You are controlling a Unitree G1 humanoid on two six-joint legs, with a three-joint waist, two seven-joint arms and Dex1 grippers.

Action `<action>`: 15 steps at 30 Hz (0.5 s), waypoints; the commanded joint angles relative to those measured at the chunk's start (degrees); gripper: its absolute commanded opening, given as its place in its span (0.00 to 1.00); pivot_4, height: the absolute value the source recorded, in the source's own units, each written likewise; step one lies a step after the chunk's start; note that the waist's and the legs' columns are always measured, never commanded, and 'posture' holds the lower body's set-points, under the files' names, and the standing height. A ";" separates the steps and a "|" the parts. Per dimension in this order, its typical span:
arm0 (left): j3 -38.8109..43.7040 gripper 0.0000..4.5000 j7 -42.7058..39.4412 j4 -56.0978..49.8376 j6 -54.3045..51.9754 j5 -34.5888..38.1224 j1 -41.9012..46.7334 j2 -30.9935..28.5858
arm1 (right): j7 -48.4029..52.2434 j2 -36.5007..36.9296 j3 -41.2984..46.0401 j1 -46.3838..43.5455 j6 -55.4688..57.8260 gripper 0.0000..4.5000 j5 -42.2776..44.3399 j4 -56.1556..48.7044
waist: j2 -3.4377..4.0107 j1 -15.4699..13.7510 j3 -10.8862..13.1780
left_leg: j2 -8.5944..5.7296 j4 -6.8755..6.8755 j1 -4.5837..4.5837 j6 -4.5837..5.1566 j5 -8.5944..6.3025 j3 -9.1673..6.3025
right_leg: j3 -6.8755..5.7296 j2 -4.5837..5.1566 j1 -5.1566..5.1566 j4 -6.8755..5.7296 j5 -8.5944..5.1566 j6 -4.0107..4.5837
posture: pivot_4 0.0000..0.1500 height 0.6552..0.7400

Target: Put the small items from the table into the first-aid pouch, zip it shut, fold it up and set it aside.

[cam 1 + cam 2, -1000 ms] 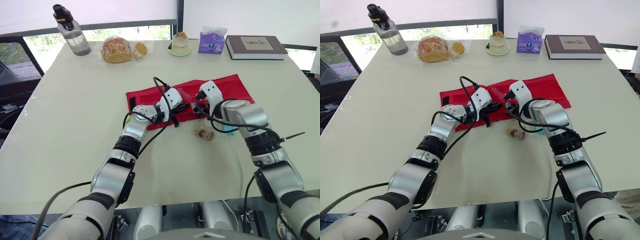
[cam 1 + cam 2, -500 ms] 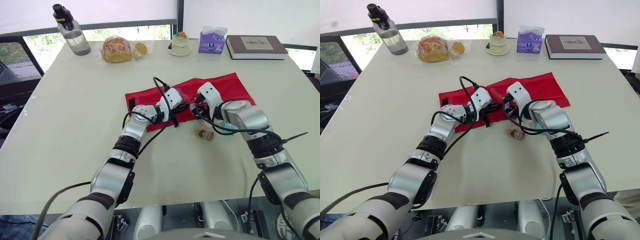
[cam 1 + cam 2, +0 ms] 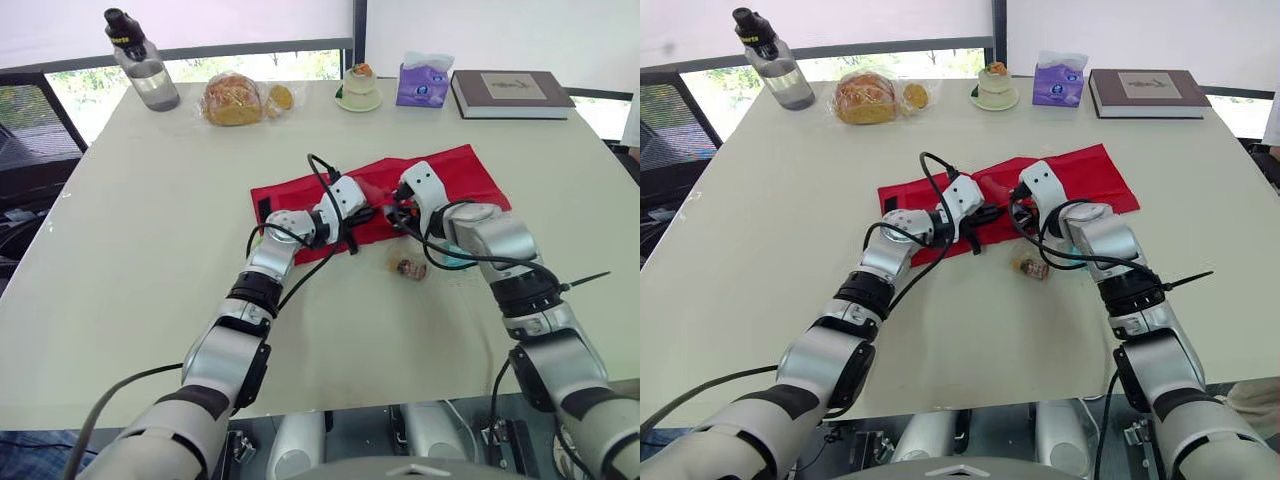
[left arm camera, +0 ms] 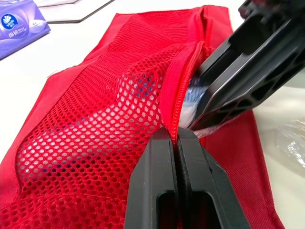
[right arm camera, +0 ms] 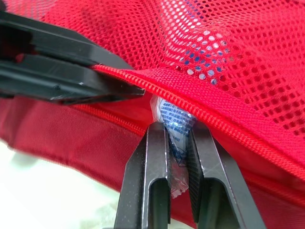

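I see the big pale table [image 3: 120, 250] under both my pincers. The flat red cloth pouch [image 3: 470, 170] lies open on it, right under them, and it stretches away past my right pincer. Its red net pocket [image 4: 105, 119] bulges up just beyond my left pincer, with white and blue things showing through the holes.

Far beyond both pincers, by the table's back edge, sit a dark hardback book [image 3: 512, 93], a clear water bottle with a black cap [image 3: 148, 75], a loaf of bread in a clear bag [image 3: 233, 100], a purple pack of tissues [image 3: 422, 82] and a little cake on a pale green saucer [image 3: 359, 90].

My left pincer [image 4: 177, 136] is squeezed tight on the pocket's red zip edge [image 4: 172, 95] and holds it up off the pouch. My right pincer [image 5: 177, 128] is just beside it, almost touching. It is clamped on a small blue and white packet in clear wrap [image 5: 174, 117]. The packet's front end is at the mouth of the pocket, under the lifted zip edge.

A tiny brown thing in clear wrap [image 3: 407, 268] lies on the bare table just beside my right pincer, on my side of it, off the pouch.
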State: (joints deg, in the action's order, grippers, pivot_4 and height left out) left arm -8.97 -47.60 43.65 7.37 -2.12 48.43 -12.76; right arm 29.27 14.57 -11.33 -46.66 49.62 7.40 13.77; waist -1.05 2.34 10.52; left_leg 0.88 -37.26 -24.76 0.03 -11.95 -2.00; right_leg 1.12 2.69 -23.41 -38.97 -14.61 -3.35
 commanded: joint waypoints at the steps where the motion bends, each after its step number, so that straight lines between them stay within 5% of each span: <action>1: -0.76 0.00 -0.84 -0.78 1.27 0.30 0.02 0.93 | -0.18 -1.91 0.82 -2.50 -3.76 0.00 0.16 0.20 | 0.00 0.03 0.00 | 0.00 0.00 0.00 0.00 0.00 0.01 | 0.01 0.00 0.00 0.00 0.00 0.00 | 1.00 1.00; 15: -0.26 0.00 -0.82 0.22 1.75 0.33 0.22 0.57 | 12.00 5.19 -5.92 1.48 -4.03 0.00 0.26 -9.54 | 0.00 -0.11 0.00 | 0.00 0.03 -0.02 0.00 0.00 0.01 | 0.00 0.00 -0.01 0.03 0.00 0.00 | 1.00 1.00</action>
State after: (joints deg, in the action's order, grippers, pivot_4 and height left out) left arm -9.00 -48.57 44.00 8.14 -2.10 48.26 -12.86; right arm 38.33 20.07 -16.14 -44.74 46.30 6.45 9.35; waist -1.05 2.22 10.52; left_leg 0.88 -37.23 -24.79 0.03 -11.95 -1.99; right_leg 1.13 2.69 -23.42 -38.94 -14.61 -3.35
